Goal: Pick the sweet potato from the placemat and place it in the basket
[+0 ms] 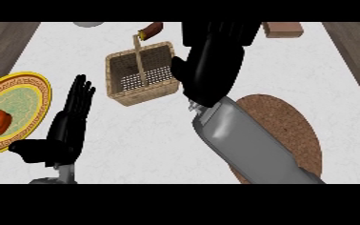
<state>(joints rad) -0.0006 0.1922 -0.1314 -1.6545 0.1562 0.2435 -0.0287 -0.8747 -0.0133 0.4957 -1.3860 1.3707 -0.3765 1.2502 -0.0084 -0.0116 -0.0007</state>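
Note:
The sweet potato (151, 29), reddish brown with an orange end, shows at the far side of the counter, just past the top of the basket's upright handle (138, 55). The woven basket (141, 74) stands mid-counter and nothing shows inside it. My right hand (211, 64) hovers right beside the basket's right wall, fingers stretched away from me and thumb sticking out left. It is open, and the potato lies a short gap left of its fingertips, not touching them. The round brown placemat (285, 128) lies at the right, partly under my forearm, with nothing on its visible part.
My left hand (67, 119) rests open at the lower left, fingers up. A yellow-rimmed plate (28, 100) with a reddish item (4, 120) sits at the left edge. A brown block (283, 28) and a pale round object (88, 24) lie along the far edge.

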